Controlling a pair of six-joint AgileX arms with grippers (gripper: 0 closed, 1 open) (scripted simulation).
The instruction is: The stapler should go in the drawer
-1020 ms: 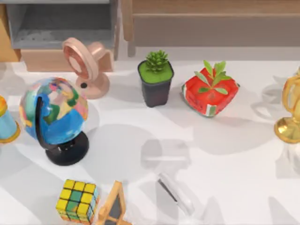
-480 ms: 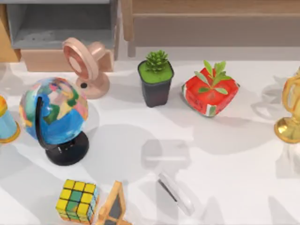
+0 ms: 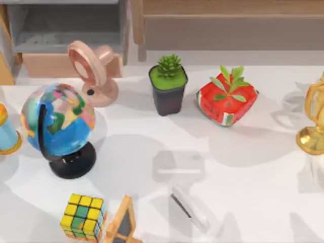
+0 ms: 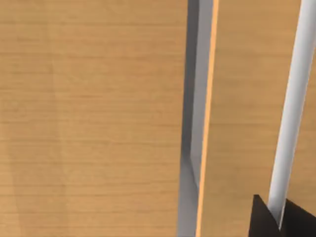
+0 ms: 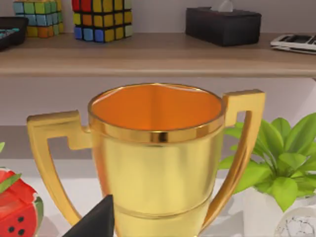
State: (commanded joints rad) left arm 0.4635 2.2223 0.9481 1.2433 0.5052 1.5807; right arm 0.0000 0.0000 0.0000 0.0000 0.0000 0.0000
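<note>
Stapler (image 3: 189, 208) flat on table (image 3: 253, 167), right of puzzle cube (image 3: 83, 217), w/ small chalkboard (image 3: 121, 225) between. Drawer (image 3: 66, 38) open, well beyond cube, behind globe (image 3: 58, 126). Left & right gripper state: can't tell. Gold trophy (image 5: 157, 158) close before right wrist cam.

Matte black claw parts

Left claw (image 4: 281, 222): 2 black angular finger wedges. Right claw (image 5: 98, 222): 1 plain black pointed wedge.
</note>
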